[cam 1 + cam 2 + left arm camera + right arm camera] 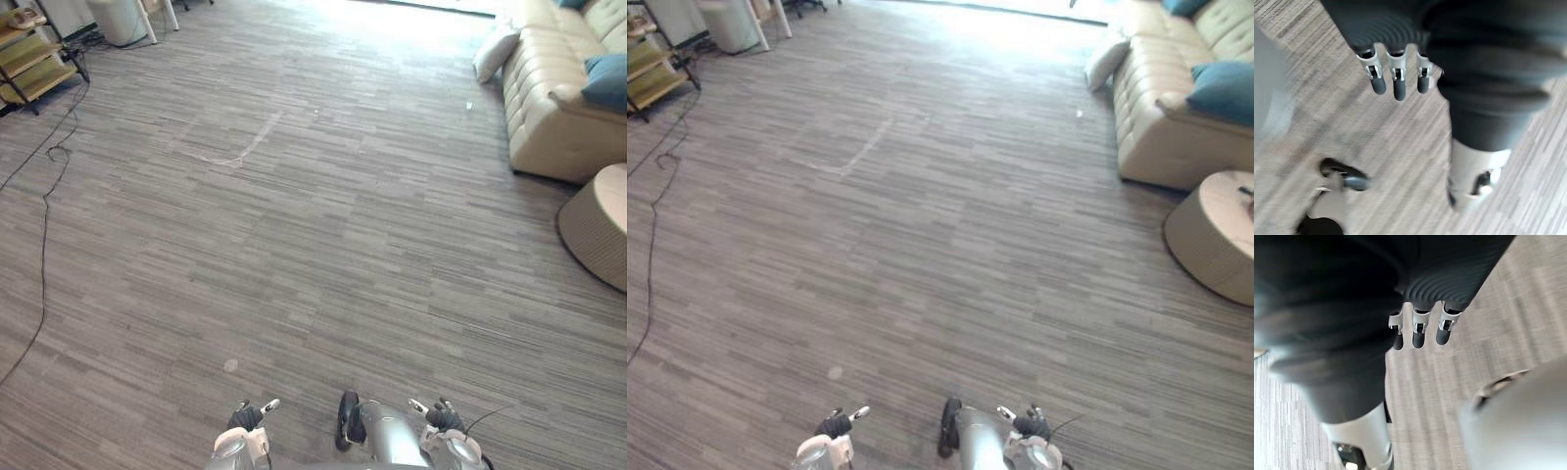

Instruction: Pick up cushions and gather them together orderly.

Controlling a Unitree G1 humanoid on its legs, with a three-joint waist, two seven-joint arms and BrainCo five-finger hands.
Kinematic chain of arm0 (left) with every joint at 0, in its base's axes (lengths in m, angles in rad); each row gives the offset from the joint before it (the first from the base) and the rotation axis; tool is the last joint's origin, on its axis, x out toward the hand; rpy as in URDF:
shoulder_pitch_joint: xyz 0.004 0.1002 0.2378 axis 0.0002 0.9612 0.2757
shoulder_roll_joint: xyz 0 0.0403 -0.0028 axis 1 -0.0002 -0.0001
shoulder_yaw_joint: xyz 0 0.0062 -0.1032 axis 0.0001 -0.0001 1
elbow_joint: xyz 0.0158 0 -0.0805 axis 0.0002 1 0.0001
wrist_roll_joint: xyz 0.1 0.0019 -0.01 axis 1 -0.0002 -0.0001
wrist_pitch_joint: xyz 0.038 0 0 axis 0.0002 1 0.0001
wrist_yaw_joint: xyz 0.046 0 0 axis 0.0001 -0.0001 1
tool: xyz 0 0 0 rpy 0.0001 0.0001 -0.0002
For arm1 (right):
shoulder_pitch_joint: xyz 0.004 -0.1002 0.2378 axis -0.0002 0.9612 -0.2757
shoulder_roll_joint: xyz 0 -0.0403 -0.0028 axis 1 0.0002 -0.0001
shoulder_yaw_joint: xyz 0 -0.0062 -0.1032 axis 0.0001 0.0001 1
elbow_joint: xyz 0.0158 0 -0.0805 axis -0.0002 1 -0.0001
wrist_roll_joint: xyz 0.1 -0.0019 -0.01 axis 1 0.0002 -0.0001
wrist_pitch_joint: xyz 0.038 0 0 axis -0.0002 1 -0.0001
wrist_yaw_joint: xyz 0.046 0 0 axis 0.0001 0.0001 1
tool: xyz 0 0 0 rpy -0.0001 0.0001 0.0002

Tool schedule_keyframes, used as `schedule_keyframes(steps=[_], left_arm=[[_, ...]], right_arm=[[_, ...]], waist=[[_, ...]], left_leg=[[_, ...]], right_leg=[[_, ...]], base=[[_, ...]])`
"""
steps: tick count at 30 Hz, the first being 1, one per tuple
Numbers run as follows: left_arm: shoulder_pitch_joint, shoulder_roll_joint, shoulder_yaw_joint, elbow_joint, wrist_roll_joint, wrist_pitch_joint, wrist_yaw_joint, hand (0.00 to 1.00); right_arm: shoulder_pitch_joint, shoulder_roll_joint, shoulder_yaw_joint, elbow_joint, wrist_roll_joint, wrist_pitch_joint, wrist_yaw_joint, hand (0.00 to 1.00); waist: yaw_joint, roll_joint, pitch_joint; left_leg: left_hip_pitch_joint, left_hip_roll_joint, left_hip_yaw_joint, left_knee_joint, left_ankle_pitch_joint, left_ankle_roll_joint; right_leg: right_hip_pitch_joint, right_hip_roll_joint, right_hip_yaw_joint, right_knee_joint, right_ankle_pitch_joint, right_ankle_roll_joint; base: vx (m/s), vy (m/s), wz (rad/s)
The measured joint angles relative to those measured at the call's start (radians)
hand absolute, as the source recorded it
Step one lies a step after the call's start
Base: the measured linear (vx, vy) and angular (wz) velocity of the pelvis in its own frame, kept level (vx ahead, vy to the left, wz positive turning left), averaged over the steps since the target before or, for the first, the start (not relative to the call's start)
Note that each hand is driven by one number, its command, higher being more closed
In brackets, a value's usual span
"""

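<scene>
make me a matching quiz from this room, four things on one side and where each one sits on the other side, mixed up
Things
1. blue cushion
2. pale cushion
3. round ribbed coffee table
4. shelf rack

Places
A. on the floor by the sofa's near end, at the right edge of the head views
B. far left corner of the head views
C. lying on the sofa
D. on the floor, leaning against the sofa's far end

Pairs: 1-C, 2-D, 3-A, 4-B
</scene>
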Motion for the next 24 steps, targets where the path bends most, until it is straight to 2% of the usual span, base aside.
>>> schedule_keyframes(steps=[1,2,3,4,5,6,7,8,9,10,11,12,13,14,15,16,17,19,20,21,22,23,24], left_arm=[[0.006,0.015,-0.004,-0.026,-0.001,-0.003,0.0,0.0],[0.02,0.019,-0.009,-0.061,-0.003,-0.007,-0.001,0.0],[0.022,0.013,-0.008,-0.074,-0.005,-0.008,-0.001,0.0],[0.023,0.008,-0.001,-0.082,-0.006,-0.008,-0.001,0.0],[0.024,-0.005,0.023,-0.083,-0.006,-0.013,0.0,0.0],[0.026,-0.009,0.028,-0.083,-0.007,-0.015,0.0,0.0],[0.036,-0.009,0.028,-0.084,-0.012,-0.019,0.003,0.0],[0.052,0.002,0.025,-0.079,-0.014,-0.021,0.005,0.0],[0.053,0.013,0.026,-0.073,-0.015,-0.021,0.006,0.0],[0.055,0.026,0.026,-0.069,-0.015,-0.017,0.006,0.0],[0.06,0.03,0.027,-0.068,-0.016,-0.017,0.007,0.0],[0.059,0.034,0.026,-0.063,-0.017,-0.016,0.007,0.0],[0.058,0.042,0.024,-0.05,-0.022,-0.013,0.008,0.0],[0.06,0.044,0.015,-0.042,-0.023,-0.005,0.009,0.0],[0.058,0.044,0.012,-0.036,-0.023,-0.003,0.009,0.0],[0.049,0.041,-0.005,-0.028,-0.023,-0.002,0.01,0.0],[0.048,0.037,-0.016,-0.023,-0.024,-0.002,0.009,0.0],[0.044,0.037,-0.019,-0.019,-0.023,-0.002,0.009,0.0],[0.032,0.041,-0.019,0.001,-0.022,-0.003,0.009,0.0],[0.027,0.041,-0.019,0.009,-0.022,-0.003,0.009,0.0],[0.018,0.038,-0.025,0.02,-0.022,-0.001,0.008,0.0],[0.011,0.029,-0.032,0.032,-0.022,-0.002,0.006,0.0],[0.02,0.022,-0.031,0.034,-0.021,-0.002,0.005,0.0]], right_arm=[[-0.008,0.022,0.02,0.008,0.004,0.001,0.0,0.0],[-0.008,0.045,0.037,0.012,0.004,0.002,0.001,0.0],[-0.009,0.053,0.037,0.012,0.004,0.002,0.001,0.0],[-0.009,0.054,0.039,0.013,0.004,0.006,0.002,0.0],[-0.011,0.054,0.036,0.013,0.004,0.008,0.002,0.0],[-0.012,0.054,0.034,0.013,0.003,0.009,0.0,0.0],[-0.012,0.052,0.034,0.018,0.002,0.008,0.0,0.0],[-0.019,0.049,0.038,0.055,0.0,0.009,0.001,0.0],[-0.017,0.048,0.044,0.069,0.0,0.01,0.002,0.0],[-0.016,0.052,0.052,0.077,0.0,0.011,0.006,0.0],[-0.011,0.048,0.048,0.077,-0.001,0.011,0.006,0.0],[-0.009,0.05,0.048,0.077,-0.001,0.011,0.006,0.0],[-0.004,0.05,0.053,0.075,-0.003,0.011,0.006,0.0],[-0.001,0.044,0.057,0.074,-0.007,0.007,0.007,0.0],[0.005,0.044,0.058,0.07,-0.007,0.006,0.009,0.0],[0.021,0.044,0.062,0.02,-0.007,-0.003,0.009,0.0],[0.029,0.044,0.067,-0.009,-0.007,-0.007,0.012,0.0],[0.034,0.043,0.063,-0.032,-0.007,-0.011,0.019,0.0],[0.034,0.043,0.042,-0.04,-0.008,-0.019,0.025,0.0],[0.034,0.042,0.034,-0.041,-0.007,-0.02,0.025,0.0],[0.033,0.039,0.017,-0.041,-0.007,-0.022,0.025,0.0],[0.032,0.038,0.001,-0.041,-0.007,-0.025,0.024,0.0],[0.031,0.035,0.002,-0.041,-0.008,-0.025,0.025,0.0]], waist=[[0.01,-0.025,-0.002],[0.028,-0.045,-0.01],[0.033,-0.045,-0.009],[0.039,-0.046,-0.009],[0.045,-0.039,-0.013],[0.047,-0.037,-0.014],[0.051,-0.036,-0.02],[0.063,-0.049,-0.037],[0.062,-0.059,-0.049],[0.061,-0.075,-0.065],[0.063,-0.087,-0.068],[0.065,-0.094,-0.064],[0.065,-0.103,-0.058],[0.056,-0.098,-0.053],[0.05,-0.096,-0.052],[0.036,-0.083,-0.047],[0.032,-0.068,-0.046],[0.027,-0.071,-0.046],[0.021,-0.077,-0.039],[0.018,-0.078,-0.038],[0.009,-0.077,-0.039],[-0.01,-0.075,-0.04],[-0.022,-0.078,-0.04]], left_leg=[[-0.068,0.001,0.039,-0.039,-0.041,0.015],[-0.157,0.002,0.097,-0.196,-0.077,0.047],[-0.177,0.0,0.111,-0.266,-0.083,0.056],[-0.21,-0.008,0.134,-0.402,-0.081,0.057],[-0.246,-0.033,0.132,-0.586,-0.06,0.054],[-0.251,-0.044,0.13,-0.653,-0.041,0.045],[-0.263,-0.066,0.111,-0.78,0.048,0.03],[-0.258,-0.095,0.104,-0.785,0.156,0.043],[-0.256,-0.117,0.108,-0.779,0.151,0.08],[-0.259,-0.133,0.13,-0.757,0.11,0.118],[-0.245,-0.138,0.162,-0.718,0.061,0.144],[-0.221,-0.147,0.169,-0.711,0.036,0.151],[-0.149,-0.167,0.187,-0.725,0.0,0.163],[-0.053,-0.183,0.186,-0.763,-0.038,0.163],[-0.022,-0.187,0.184,-0.775,-0.047,0.163],[0.073,-0.19,0.182,-0.821,-0.077,0.159],[0.146,-0.19,0.184,-0.867,-0.103,0.151],[0.219,-0.191,0.183,-0.909,-0.131,0.143],[0.299,-0.192,0.178,-0.954,-0.149,0.135],[0.319,-0.193,0.172,-0.968,-0.156,0.134],[0.354,-0.193,0.157,-0.989,-0.166,0.129],[0.403,-0.195,0.13,-1.029,-0.173,0.126],[0.45,-0.203,0.081,-1.052,-0.173,0.125]], right_leg=[[0.082,-0.001,0.041,-0.065,-0.007,0.003],[0.174,-0.01,0.093,-0.15,-0.012,0.019],[0.199,-0.016,0.106,-0.166,-0.016,0.026],[0.235,-0.028,0.129,-0.189,-0.027,0.043],[0.286,-0.05,0.156,-0.218,-0.052,0.063],[0.301,-0.06,0.165,-0.226,-0.063,0.071],[0.338,-0.083,0.187,-0.252,-0.092,0.092],[0.37,-0.116,0.223,-0.265,-0.116,0.108],[0.371,-0.137,0.23,-0.259,-0.116,0.108],[0.346,-0.169,0.238,-0.202,-0.11,0.102],[0.306,-0.189,0.26,-0.092,-0.103,0.132],[0.289,-0.197,0.263,-0.016,-0.094,0.166],[0.213,-0.212,0.273,0.206,-0.051,0.237],[0.1,-0.211,0.271,0.506,-0.006,0.288],[0.074,-0.211,0.263,0.571,-0.01,0.287],[-0.008,-0.209,0.211,0.681,-0.042,0.269],[-0.093,-0.212,0.14,0.698,-0.075,0.244],[-0.182,-0.214,0.057,0.656,-0.099,0.216],[-0.255,-0.21,-0.044,0.514,-0.108,0.191],[-0.271,-0.208,-0.067,0.459,-0.101,0.189],[-0.292,-0.199,-0.102,0.341,-0.069,0.185],[-0.306,-0.186,-0.124,0.167,-0.003,0.176],[-0.318,-0.167,-0.105,0.066,0.039,0.144]], base=[[0.76,0.029,-0.8],[0.62,0.021,-0.88],[0.64,0.08,-0.77],[0.55,0.139,-0.57],[0.69,0.197,-0.53],[0.68,0.267,-0.54],[0.68,0.325,-0.7],[0.68,0.336,-0.72],[0.71,0.343,-0.51],[0.72,0.347,-0.3],[0.71,0.345,-0.26],[0.81,0.397,-0.38],[0.75,0.355,-0.34],[0.72,0.329,-0.25],[0.53,0.213,-0.11],[0.5,0.173,-0.06],[0.48,0.157,-0.11],[0.47,0.109,-0.04],[0.49,0.077,0.13],[0.53,0.038,0.33],[0.63,-0.009,0.62],[0.82,-0.048,1.0],[0.73,-0.078,0.91]])
